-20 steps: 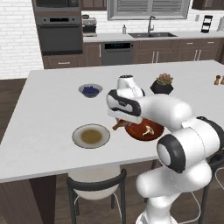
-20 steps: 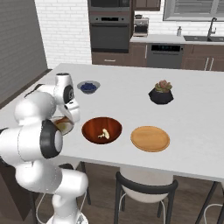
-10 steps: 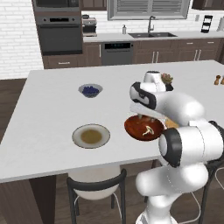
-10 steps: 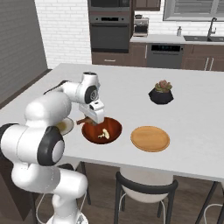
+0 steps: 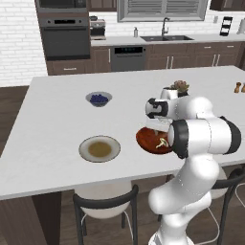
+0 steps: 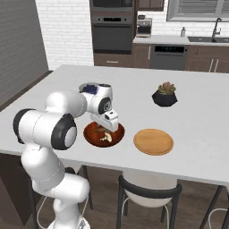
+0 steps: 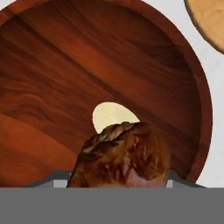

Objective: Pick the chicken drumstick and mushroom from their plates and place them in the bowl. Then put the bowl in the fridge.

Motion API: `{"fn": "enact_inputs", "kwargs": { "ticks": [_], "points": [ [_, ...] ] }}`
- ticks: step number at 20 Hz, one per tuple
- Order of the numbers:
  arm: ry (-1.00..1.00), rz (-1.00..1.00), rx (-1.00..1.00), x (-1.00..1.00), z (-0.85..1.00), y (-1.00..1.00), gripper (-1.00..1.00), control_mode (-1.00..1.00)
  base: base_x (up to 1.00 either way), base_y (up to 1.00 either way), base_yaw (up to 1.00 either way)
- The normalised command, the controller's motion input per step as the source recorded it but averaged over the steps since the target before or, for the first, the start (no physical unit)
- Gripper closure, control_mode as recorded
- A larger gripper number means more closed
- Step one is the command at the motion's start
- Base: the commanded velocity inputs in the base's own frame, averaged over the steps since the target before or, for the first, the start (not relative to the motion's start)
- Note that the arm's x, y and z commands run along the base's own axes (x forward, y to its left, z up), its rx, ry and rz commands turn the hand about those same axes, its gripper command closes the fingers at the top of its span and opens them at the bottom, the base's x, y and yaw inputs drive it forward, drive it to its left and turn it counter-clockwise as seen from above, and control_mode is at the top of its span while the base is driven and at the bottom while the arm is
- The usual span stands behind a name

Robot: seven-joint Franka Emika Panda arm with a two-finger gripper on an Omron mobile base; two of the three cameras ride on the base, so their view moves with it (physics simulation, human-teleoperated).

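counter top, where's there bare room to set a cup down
Free: the wide left part of the white counter, beside the grey plate and the blueberry bowl; also the far right corner beyond the plant pot. Crowded: the near edge, where the brown bowl holds a mushroom under the gripper's drumstick, with the wooden plate alongside.

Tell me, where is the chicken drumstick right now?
In the hand view, the chicken drumstick is in the gripper, right above the bowl, with the mushroom lying in the bowl just beyond it.
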Motion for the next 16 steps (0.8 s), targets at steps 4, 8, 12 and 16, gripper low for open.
{"fn": "enact_inputs", "kwargs": {
  "ticks": [4, 8, 12, 16],
  "points": [
    [0.0, 0.04, 0.0, 0.28, -0.36, 0.03, 1.0, -1.0, 0.0, 0.0, 0.0],
    [0.0, 0.02, 0.0, 0.38, -0.19, 0.0, 1.0, -1.0, 0.0, 0.0, 0.0],
    [0.0, 0.02, 0.0, 0.34, -0.29, 0.0, 1.0, -1.0, 0.0, 0.0, 0.0],
    [0.0, 0.01, 0.0, 0.02, -0.12, 0.01, 1.0, -1.0, 0.0, 0.0, 0.0]
  ]
}}
